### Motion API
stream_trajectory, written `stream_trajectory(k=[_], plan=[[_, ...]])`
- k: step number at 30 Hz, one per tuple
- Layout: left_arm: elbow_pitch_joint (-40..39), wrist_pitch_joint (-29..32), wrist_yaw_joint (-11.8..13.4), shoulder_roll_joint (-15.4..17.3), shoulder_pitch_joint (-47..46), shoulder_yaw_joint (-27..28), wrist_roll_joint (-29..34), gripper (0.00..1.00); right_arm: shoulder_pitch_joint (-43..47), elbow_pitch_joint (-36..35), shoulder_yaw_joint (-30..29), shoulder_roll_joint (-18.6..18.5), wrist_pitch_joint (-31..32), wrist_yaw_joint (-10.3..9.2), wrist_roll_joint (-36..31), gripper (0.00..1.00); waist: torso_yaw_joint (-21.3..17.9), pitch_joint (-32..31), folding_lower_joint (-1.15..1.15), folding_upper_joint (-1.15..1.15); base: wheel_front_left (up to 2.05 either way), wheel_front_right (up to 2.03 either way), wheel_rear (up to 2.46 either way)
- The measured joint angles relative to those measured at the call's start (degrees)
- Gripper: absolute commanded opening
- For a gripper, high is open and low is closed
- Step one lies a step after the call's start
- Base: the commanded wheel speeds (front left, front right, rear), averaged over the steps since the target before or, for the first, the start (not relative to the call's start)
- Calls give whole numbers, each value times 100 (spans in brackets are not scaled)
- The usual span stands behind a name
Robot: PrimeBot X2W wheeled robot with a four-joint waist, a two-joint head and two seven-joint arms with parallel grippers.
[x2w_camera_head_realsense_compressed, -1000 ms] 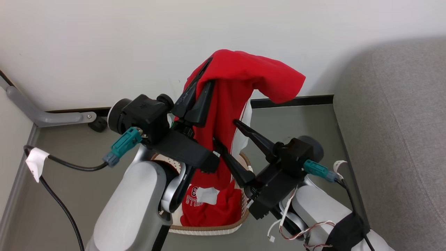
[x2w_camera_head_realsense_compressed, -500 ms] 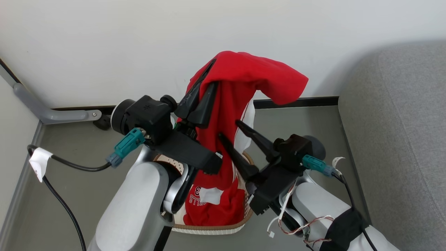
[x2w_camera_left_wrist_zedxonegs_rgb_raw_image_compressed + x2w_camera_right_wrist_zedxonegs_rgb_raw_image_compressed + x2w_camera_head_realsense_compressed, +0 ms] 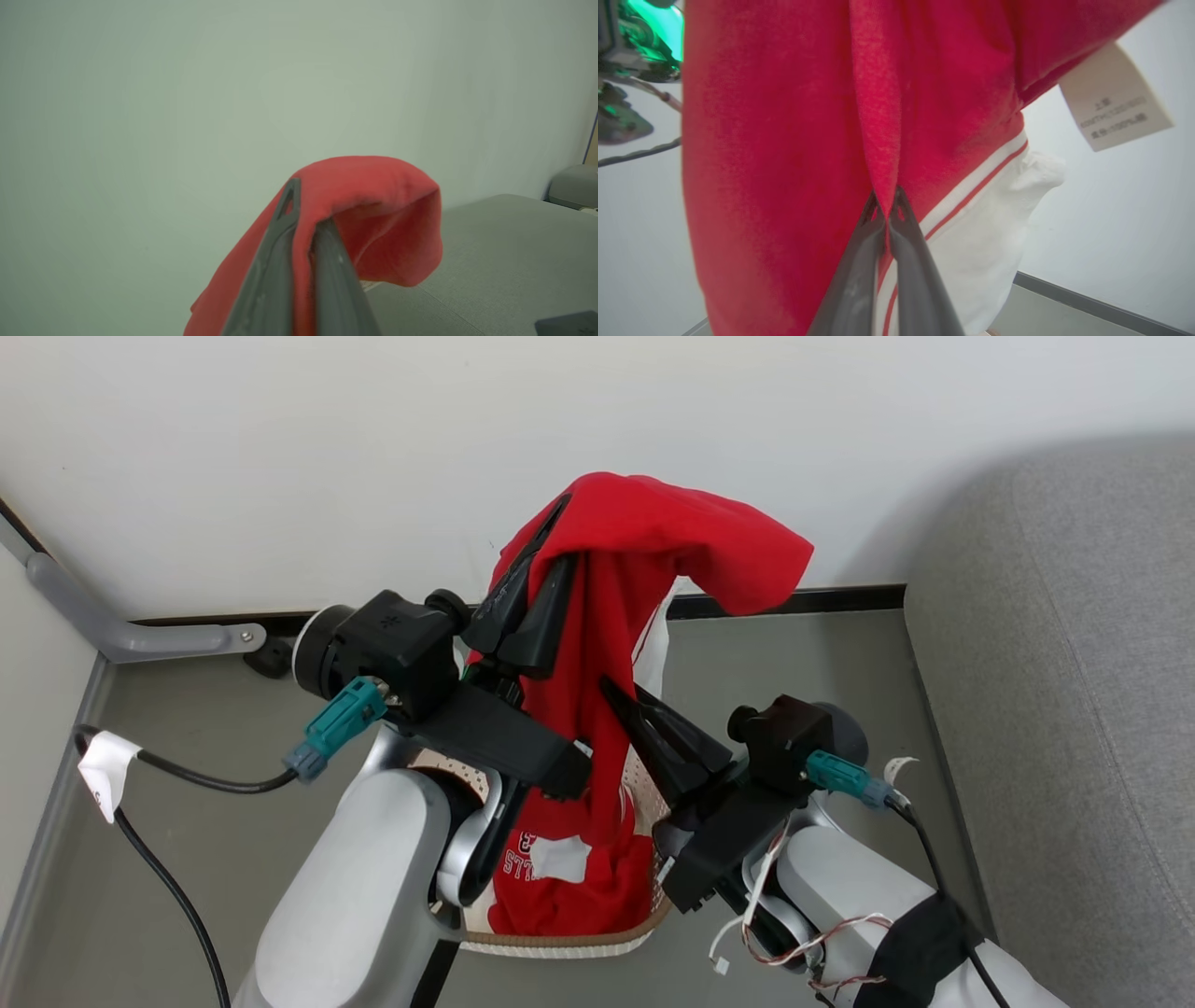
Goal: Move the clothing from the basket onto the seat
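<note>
The soft red garment with white striped panels (image 3: 644, 537) hangs lifted above the cream perforated plastic basket (image 3: 560, 947). The left gripper (image 3: 564, 534) pinches its top and the right gripper (image 3: 611, 691) pinches a lower fold. The grey upholstered sofa (image 3: 1074, 663) stands to the right.

Right tool (image 3: 611, 689) now tight on garment (image 3: 653, 537)

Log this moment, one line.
left tool: shut on striped garment | right tool: shut on striped garment | printed garment: in basket

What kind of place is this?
Likely a living-room corner, perhaps staged: a grey sofa by a white wall, and a laundry basket of red clothing on the floor.
</note>
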Motion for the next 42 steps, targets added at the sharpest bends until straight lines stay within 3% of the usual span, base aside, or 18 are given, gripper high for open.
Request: stream_trajectory(k=[1,2,3,29,42], plan=[[8,0,0,2,0,1,0,63,-9,0,2,0,0,0,37,0,-8,7,0,0,0,0,0],[16,0,0,3,0,1,0,92,-29,0,3,0,0,0,68,0,-15,14,0,0,0,0,0],[23,0,0,4,0,1,0,100,-53,0,3,0,0,-4,74,0,-22,20,0,0,0,0,0],[252,-56,7,71,-1,42,1,100,-192,1,51,-2,1,-56,216,0,-162,103,0,0,0,0,0],[298,-59,51,235,34,140,2,100,-198,-76,78,-3,1,-108,250,0,-486,110,0,1,0,0,0]])
